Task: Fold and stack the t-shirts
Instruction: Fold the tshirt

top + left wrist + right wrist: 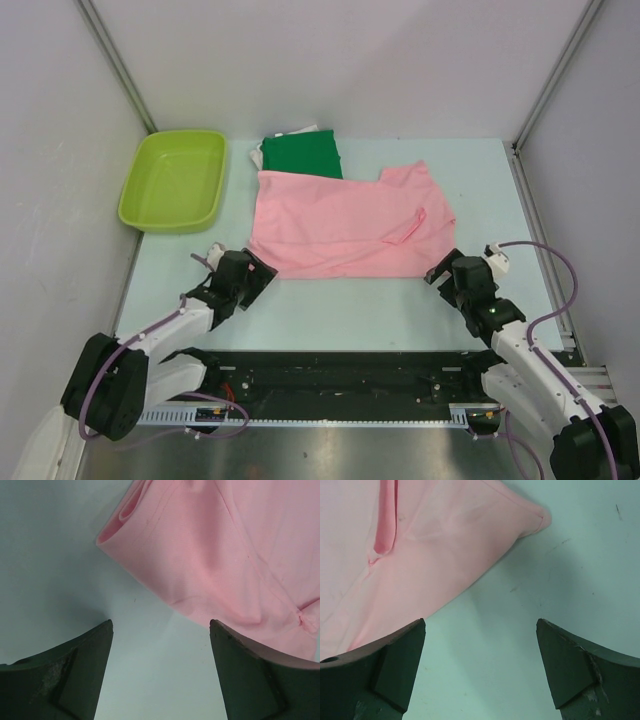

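A light pink t-shirt point(345, 225) lies spread across the middle of the bench point(380, 310), with a sleeve doubled over on its right side. Its far edge meets a dark green t-shirt point(303, 155) folded into a rectangle near the far edge, and a strip of white cloth point(300, 131) shows behind the green one. The left gripper point(262, 272) sits low at the pink shirt's near-left corner with its jaws spread wide and nothing between them. Its wrist view shows the rounded cloth corner point(120, 525) just ahead of the fingertips, over bare tabletop. The right gripper point(442, 266) mirrors it at the near-right corner, jaws likewise parted and empty, with the cloth's tip point(535, 522) lying ahead. A lime green tub point(175, 180) stands at the far-left corner, apart from the shirts.
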You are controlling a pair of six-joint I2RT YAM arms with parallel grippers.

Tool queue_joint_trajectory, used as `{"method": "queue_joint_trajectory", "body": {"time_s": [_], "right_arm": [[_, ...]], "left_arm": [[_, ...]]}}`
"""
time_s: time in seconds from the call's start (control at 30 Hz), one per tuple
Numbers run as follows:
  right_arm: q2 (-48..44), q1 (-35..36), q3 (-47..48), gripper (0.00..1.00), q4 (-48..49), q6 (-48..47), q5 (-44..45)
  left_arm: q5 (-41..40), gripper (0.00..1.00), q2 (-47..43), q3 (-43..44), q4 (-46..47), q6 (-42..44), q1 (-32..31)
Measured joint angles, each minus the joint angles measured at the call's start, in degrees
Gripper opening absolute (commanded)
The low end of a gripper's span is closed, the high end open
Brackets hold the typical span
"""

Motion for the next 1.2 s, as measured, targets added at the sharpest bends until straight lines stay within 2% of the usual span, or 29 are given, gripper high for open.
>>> {"method": "queue_joint_trajectory", "body": {"time_s": [0.2, 0.37, 0.4, 0.43, 0.5, 0.53, 0.67, 0.97, 1.17, 1.2], "right_arm": [[0.13, -1.14, 0.0, 0.97, 1.4, -0.04, -0.44], [0.24, -1.64, 0.0, 0.97, 1.6, -0.15, -1.01], [0.24, -1.73, 0.0, 0.97, 1.62, -0.2, -1.07], [0.24, -1.84, 0.0, 0.97, 1.64, -0.22, -1.18], [0.22, -2.05, 0.0, 0.97, 1.66, -0.24, -1.22], [0.22, -2.16, 0.0, 0.97, 1.64, -0.26, -1.22], [0.04, -2.75, 0.0, 0.96, 1.64, -0.57, -1.25], [1.42, -5.38, -0.04, 0.96, 2.29, 0.28, -1.9], [6.21, -8.28, -1.73, 0.93, 6.67, 3.08, -5.66], [7.15, -8.79, -2.27, 0.9, 7.65, 3.72, -6.49]], "left_arm": [[-2.1, 0.73, 3.45, 1.05, 1.57, -1.73, 0.11], [-3.72, 0.61, 7.78, 2.56, 4.33, -2.78, 0.94], [-3.85, 0.56, 8.35, 2.82, 4.55, -2.89, 1.05], [-4.13, 0.45, 9.03, 3.1, 4.61, -2.93, 1.18], [-4.37, 0.32, 10.14, 3.56, 4.55, -3.1, 1.62], [-4.57, 0.22, 10.73, 3.65, 4.26, -3.26, 1.81], [-4.33, 0.0, 11.93, 4.26, 2.67, -3.02, 3.17], [-2.47, 0.0, 12.22, 4.9, 1.46, -2.64, 5.95], [-2.4, 0.0, 11.74, 4.92, 0.59, -1.84, 6.67], [-2.4, 0.0, 11.67, 4.98, 0.44, -1.73, 6.78]]}}
